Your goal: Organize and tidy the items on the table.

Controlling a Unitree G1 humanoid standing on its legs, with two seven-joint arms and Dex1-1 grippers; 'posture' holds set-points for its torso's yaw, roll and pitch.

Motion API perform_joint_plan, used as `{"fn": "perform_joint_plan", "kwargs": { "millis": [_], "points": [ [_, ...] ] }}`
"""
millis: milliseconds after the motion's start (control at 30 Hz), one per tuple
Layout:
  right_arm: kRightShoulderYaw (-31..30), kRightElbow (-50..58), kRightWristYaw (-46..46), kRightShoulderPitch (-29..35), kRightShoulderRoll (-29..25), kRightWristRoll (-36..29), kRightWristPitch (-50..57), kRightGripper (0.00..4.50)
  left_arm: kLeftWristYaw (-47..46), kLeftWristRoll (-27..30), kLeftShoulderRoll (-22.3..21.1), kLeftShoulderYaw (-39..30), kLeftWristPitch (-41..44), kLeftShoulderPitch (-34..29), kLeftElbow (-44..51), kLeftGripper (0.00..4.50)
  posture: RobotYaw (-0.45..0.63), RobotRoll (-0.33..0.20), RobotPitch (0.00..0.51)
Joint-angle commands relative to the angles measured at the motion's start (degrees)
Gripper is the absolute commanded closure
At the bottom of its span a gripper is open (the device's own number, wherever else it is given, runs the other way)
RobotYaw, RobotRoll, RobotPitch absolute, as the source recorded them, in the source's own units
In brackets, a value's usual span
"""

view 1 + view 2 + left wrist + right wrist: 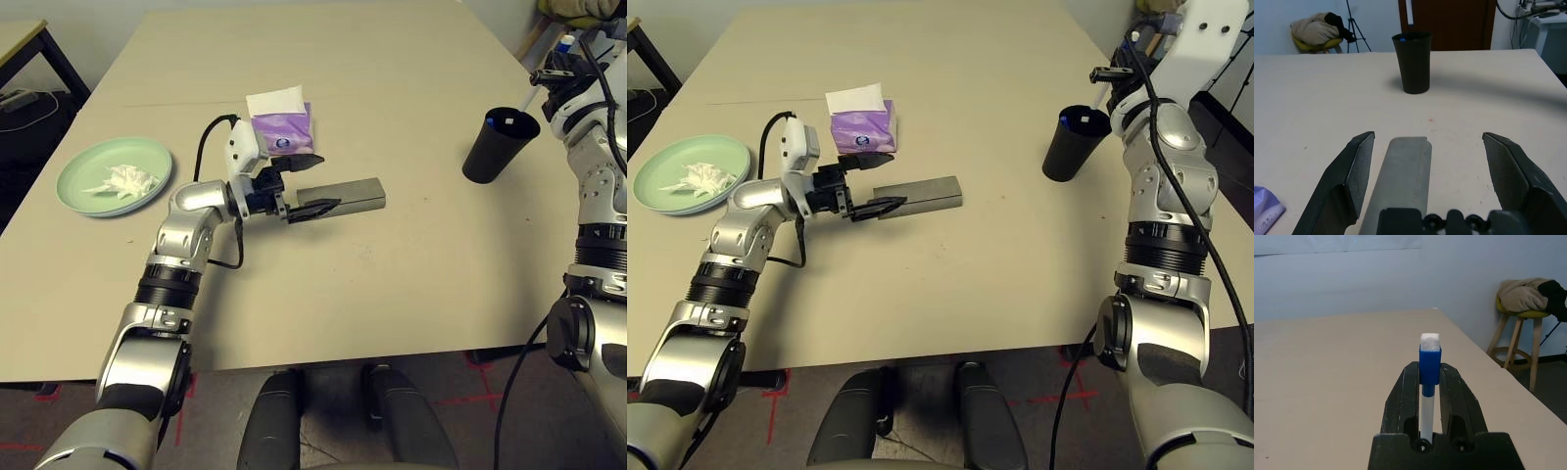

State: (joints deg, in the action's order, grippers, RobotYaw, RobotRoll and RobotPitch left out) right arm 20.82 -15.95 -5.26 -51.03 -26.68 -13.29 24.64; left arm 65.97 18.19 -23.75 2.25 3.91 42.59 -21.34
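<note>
The grey-tan glasses case (pixel 345 193) lies mid-table. My left gripper (pixel 306 184) is open, its two fingers in the air above the case's left end; in the left wrist view the case (pixel 1404 171) lies between the spread fingers (pixel 1354 171). My right gripper (pixel 1429 374) is shut on the blue-white pen (pixel 1429 357), held up in the air beside the table's right edge. The black cup (pixel 498 147) stands upright just left of that arm, with a small blue tip showing at its rim. A crumpled white tissue (pixel 123 181) lies in the pale green plate (pixel 78 162) at the left.
A purple tissue pack (pixel 283 127) with a white sheet sits just behind my left gripper. The beige table (pixel 392 274) has free room in front of and beyond the case. A stool with clothes (pixel 1528 298) stands off the table's right side.
</note>
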Motion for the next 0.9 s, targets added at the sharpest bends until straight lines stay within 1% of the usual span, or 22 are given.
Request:
{"fn": "perform_joint_plan", "kwargs": {
  "millis": [33,300,333,367,433,500,633,833,900],
  "points": [
    [-0.2,1.0,0.0,1.4,-0.2,-0.3,1.0,4.10,0.0,0.4,0.1,-0.3,0.6,0.4,-0.7,0.00,0.11,0.000,0.129],
    [-0.7,1.7,0.0,2.3,0.0,-0.1,1.4,4.10,0.2,0.1,0.0,-0.1,0.4,0.1,-0.9,0.00,0.10,0.000,0.129],
    [-0.8,1.8,0.0,2.3,0.0,-0.1,1.4,3.35,0.2,0.1,0.0,0.0,0.4,0.1,-0.9,0.00,0.11,0.000,0.129],
    [-0.9,1.7,0.0,2.3,-0.1,-0.1,1.5,3.06,0.2,0.1,-0.1,0.0,0.4,0.1,-0.9,0.00,0.11,0.000,0.130],
    [-1.0,1.7,0.0,2.2,-0.2,0.0,1.5,2.24,0.2,0.1,-0.1,0.0,0.5,0.0,-0.8,0.00,0.11,0.000,0.130],
    [-1.1,1.6,0.0,2.2,-0.2,0.0,1.6,1.55,0.3,0.1,-0.2,0.0,0.6,-0.1,-0.7,0.00,0.11,0.000,0.130],
    [-1.3,1.4,0.1,1.9,-0.3,-0.2,1.5,0.03,0.3,0.0,-0.3,0.0,0.6,-0.2,-0.6,0.00,0.11,0.000,0.128],
    [-1.7,1.4,-1.6,2.1,0.2,-1.0,0.2,0.03,-0.1,-0.2,-0.5,-0.1,0.7,-0.1,-0.6,0.00,0.11,0.000,0.124],
    [-2.3,1.9,-7.5,3.5,1.1,-3.3,-4.1,0.03,-1.2,-0.6,-0.5,-0.3,0.8,-0.1,-0.7,0.00,0.10,0.000,0.127]
  ]
}}
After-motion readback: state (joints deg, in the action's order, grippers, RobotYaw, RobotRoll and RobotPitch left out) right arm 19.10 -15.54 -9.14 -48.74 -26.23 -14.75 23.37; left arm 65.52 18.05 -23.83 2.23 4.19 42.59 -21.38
